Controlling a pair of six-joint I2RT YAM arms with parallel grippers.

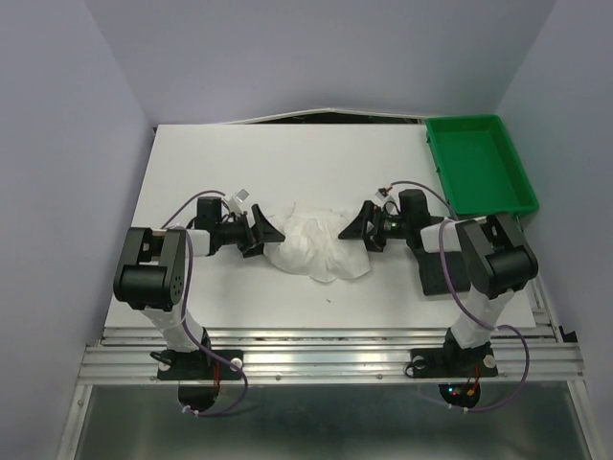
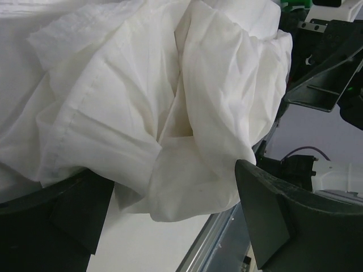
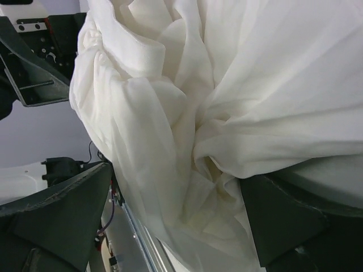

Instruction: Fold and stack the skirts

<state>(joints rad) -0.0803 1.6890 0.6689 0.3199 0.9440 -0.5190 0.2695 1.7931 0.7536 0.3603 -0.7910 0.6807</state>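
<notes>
The white crinkly skirt (image 1: 316, 245) lies crumpled in the middle of the table. My left gripper (image 1: 264, 231) is at its left edge and my right gripper (image 1: 357, 228) at its right edge, facing each other. Both are open with jaws wide apart. In the left wrist view the skirt (image 2: 170, 102) bulges between the open fingers (image 2: 278, 215) of the gripper (image 2: 170, 221), not pinched. In the right wrist view the skirt (image 3: 227, 96) hangs between the spread fingers (image 3: 57, 215) of the gripper (image 3: 176, 226). The yellow floral skirt is out of view; the charcoal skirt lies on the right of the table, partly under my right arm.
A green plastic tray (image 1: 498, 196) stands at the table's back right corner. The table's near metal rail (image 1: 326, 345) runs in front of the arm bases. Grey walls close in the left, right and back.
</notes>
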